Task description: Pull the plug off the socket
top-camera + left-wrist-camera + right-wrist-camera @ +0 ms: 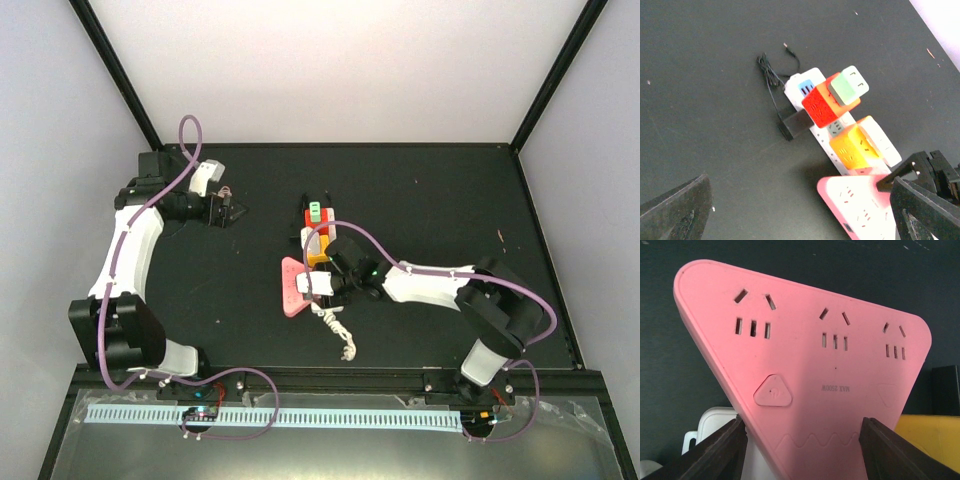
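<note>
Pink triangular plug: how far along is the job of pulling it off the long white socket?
Done: the right gripper is at the pink triangular plastic plug, a finger on each side. In hand: the grasp; whether it clamps is unclear. Remaining: the pull itself, since the plug looks seated on the long white plastic socket strip. The left gripper hangs open, apart.

Overhead view faces down on the table [430, 200]; both wrist views share the pink adapter [805, 365], right's much nearer
</note>
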